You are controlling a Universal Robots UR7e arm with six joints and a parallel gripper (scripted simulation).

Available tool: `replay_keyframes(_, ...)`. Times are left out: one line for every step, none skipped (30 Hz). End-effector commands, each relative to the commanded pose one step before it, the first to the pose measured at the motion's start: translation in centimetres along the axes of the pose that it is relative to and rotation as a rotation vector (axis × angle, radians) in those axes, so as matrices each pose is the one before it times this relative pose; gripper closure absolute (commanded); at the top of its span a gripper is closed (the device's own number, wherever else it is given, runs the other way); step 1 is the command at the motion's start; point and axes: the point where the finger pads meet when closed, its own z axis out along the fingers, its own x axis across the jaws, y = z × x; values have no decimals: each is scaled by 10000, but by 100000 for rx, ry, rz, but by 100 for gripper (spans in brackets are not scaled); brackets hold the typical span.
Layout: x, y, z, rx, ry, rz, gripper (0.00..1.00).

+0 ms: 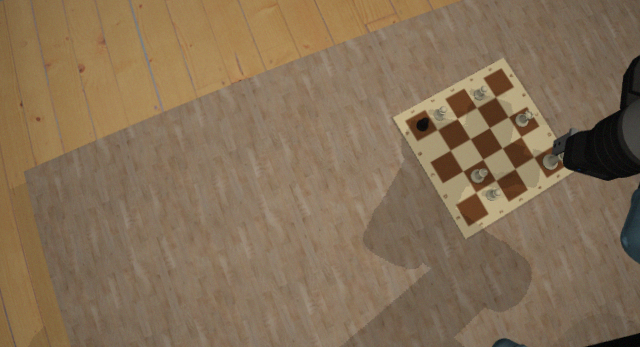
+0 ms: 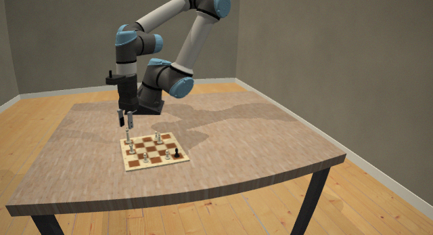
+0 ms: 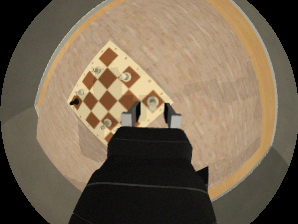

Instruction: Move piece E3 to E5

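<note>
The small chessboard (image 1: 482, 146) lies on the table and also shows in the exterior view (image 2: 153, 152). A tall white piece (image 2: 127, 135) stands upright on the dark corner square at the board's far left; from above it is at the right corner (image 1: 550, 161). My gripper (image 2: 125, 121) is open and empty, hanging straight above this piece with its fingertips clear of the top. In the wrist view the piece (image 3: 152, 102) shows between my two fingers. I cannot read the edge letters.
Other white pieces stand upright on the board (image 1: 479, 175) (image 1: 493, 193) (image 1: 523, 119) (image 1: 480, 93) (image 1: 440, 113). A black pawn (image 1: 423, 123) stands on the opposite corner. The arm's base (image 2: 150, 99) is behind the board.
</note>
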Motion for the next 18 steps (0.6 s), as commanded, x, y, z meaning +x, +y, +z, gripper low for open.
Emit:
replay_keyframes(262,717,-17759,-228,-97,2,21)
replay_keyframes(-1,3,-5453,0,0,0,21)
replay_keyframes(-1,2,-5218,0,0,0,21)
replay_keyframes(0,-1,-4888,0,0,0,21)
replay_keyframes(1,-4,-4468,0,0,0,21)
replay_keyframes(1,-4,-3972,0,0,0,21)
replay_keyframes(0,1,-3412,0,0,0,21)
replay_keyframes(-1,4,-2814,0,0,0,21)
replay_keyframes(1,-4,-2206,0,0,0,21)
replay_keyframes(0,-1,-1607,0,0,0,21)
replay_keyframes(-1,4,-1053,0,0,0,21)
replay_keyframes(-1,4,-582,0,0,0,21)
replay_keyframes(-1,2,-230,0,0,0,21)
replay_keyframes(0,0,-35,0,0,0,21)
replay_keyframes(0,0,0,0,0,0,21)
replay_keyframes(0,0,0,0,0,0,21)
replay_keyframes(0,0,0,0,0,0,0)
replay_keyframes(0,0,0,0,0,0,0)
